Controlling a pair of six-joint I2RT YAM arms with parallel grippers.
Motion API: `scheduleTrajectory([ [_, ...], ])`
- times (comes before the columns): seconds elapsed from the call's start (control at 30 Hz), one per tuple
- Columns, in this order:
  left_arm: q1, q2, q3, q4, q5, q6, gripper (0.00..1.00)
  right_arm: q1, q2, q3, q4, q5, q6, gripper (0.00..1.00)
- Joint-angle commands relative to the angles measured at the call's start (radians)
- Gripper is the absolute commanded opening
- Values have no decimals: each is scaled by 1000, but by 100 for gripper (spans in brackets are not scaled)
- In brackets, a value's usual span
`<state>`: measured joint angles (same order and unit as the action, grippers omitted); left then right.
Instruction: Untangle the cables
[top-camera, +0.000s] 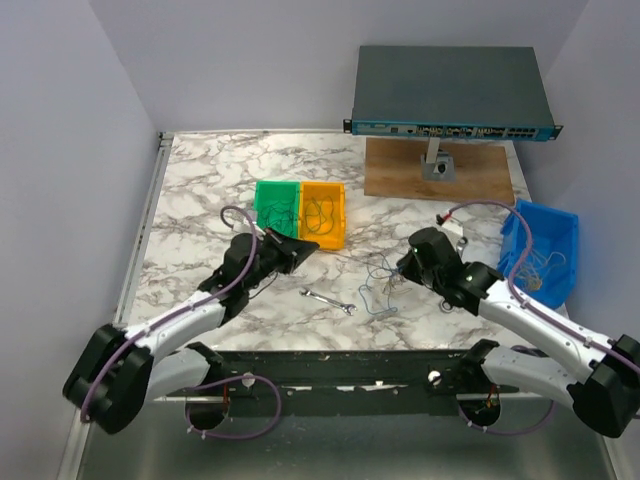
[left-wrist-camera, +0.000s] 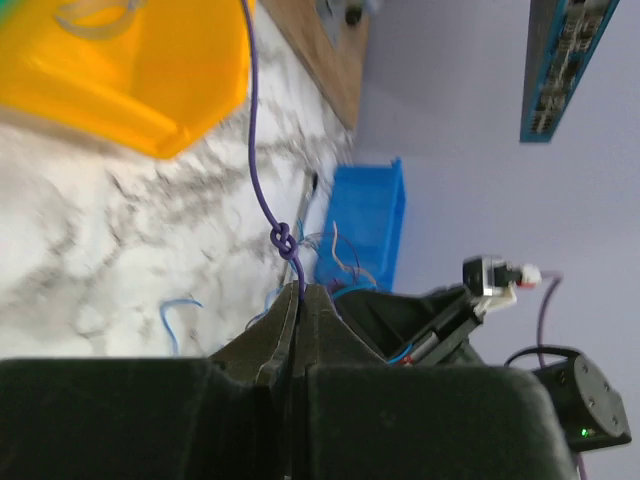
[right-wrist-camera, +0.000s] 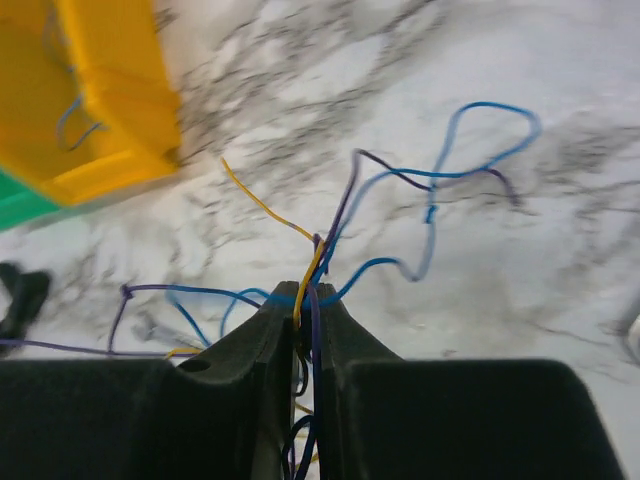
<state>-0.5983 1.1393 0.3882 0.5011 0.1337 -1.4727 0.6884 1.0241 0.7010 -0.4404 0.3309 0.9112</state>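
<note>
The cables (top-camera: 379, 291) are a loose bunch of thin blue, purple and yellow wires on the marble table between my arms. My right gripper (top-camera: 404, 266) is shut on several strands of the bunch; in the right wrist view they fan out from its tips (right-wrist-camera: 308, 292), and the blue loops (right-wrist-camera: 470, 150) hang over the table. My left gripper (top-camera: 308, 249) is shut on a single purple wire (left-wrist-camera: 256, 170) with a small knot (left-wrist-camera: 283, 238) just past its tips (left-wrist-camera: 300, 293). The wire stretches away toward the bunch at my right gripper.
A small steel wrench (top-camera: 328, 301) lies near the front edge. A green bin (top-camera: 276, 206) and an orange bin (top-camera: 326, 214) with wires stand behind my left gripper. A blue bin (top-camera: 543, 250) stands at the right. A network switch (top-camera: 450, 92) sits above a wooden board (top-camera: 400, 172).
</note>
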Motion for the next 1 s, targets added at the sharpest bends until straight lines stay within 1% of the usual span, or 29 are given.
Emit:
scheduleTrajectory([
  [0.0,102,-135,105,-391,-125,258,0,-17,-74,-80,-224,360,150,21],
  [0.03,117,-154,136,-444,-152,301,0,-18,-92,-93,-225,381,167,26],
  [0.07,138,-165,157,-492,-161,331,0,-18,-109,-101,-227,395,178,29],
  [0.13,176,-171,196,-549,-140,384,0,-18,-134,-105,-227,409,183,30],
  [0.2,220,-150,237,-586,-89,445,0,-17,-139,-102,-235,427,189,33],
  [0.27,259,-107,291,-616,-33,513,0,-17,-136,-92,-252,441,198,30],
  [0.33,291,-45,379,-701,-21,589,0,-18,-137,-80,-284,464,233,28],
  [0.37,308,-18,416,-749,-29,623,0,-18,-142,-74,-309,484,263,23],
  [0.4,324,-2,452,-792,-50,652,0,-18,-151,-70,-335,509,299,14],
  [0.47,360,11,482,-815,-53,687,0,-19,-176,-68,-373,550,344,1],
  [0.57,398,25,515,-833,-26,716,0,-18,-224,-65,-417,608,386,1],
  [0.7,414,54,563,-885,-36,754,0,-18,-268,-19,-564,709,520,1],
  [0.83,450,60,560,-891,-35,750,0,-17,-268,56,-917,813,916,1],
  [0.87,456,65,558,-890,-30,751,0,-18,-268,68,-971,825,984,1],
  [0.97,463,76,560,-891,-26,752,0,-18,-309,84,-980,834,982,1],
])
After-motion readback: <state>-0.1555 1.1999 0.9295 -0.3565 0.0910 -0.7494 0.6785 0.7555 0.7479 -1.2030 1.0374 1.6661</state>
